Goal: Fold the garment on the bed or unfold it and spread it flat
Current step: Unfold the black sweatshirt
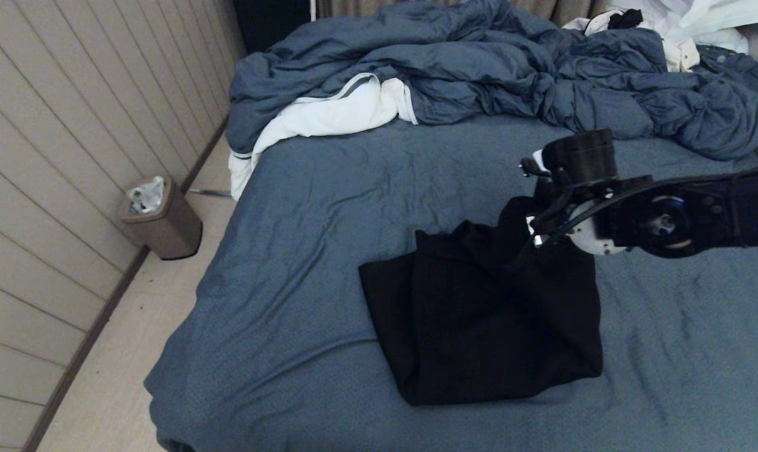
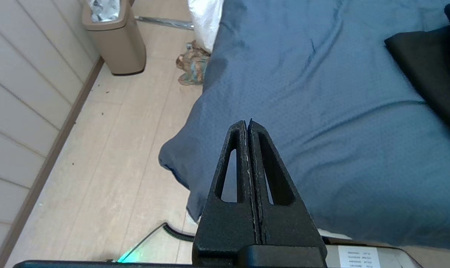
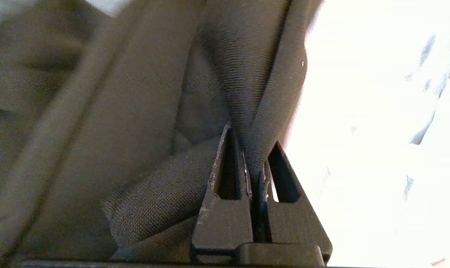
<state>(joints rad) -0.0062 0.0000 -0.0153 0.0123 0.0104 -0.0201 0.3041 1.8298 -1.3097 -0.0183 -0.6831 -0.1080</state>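
Note:
The black garment (image 1: 485,314) lies folded into a rough rectangle in the middle of the bed (image 1: 329,207), its far right corner pulled up off the sheet. My right gripper (image 3: 253,147) is shut on a fold of the garment (image 3: 247,85) at that raised corner; in the head view the right arm reaches in from the right and the fingers are hidden behind the wrist and cloth. My left gripper (image 2: 247,123) is shut on nothing, hanging over the bed's near left corner (image 2: 180,156), well away from the garment (image 2: 426,63).
A rumpled blue-grey duvet (image 1: 479,69) with white lining (image 1: 329,116) fills the head of the bed. White clothing (image 1: 686,25) lies at the far right. On the floor to the left stand a tan bin (image 1: 162,220) and a patterned bundle (image 2: 191,65).

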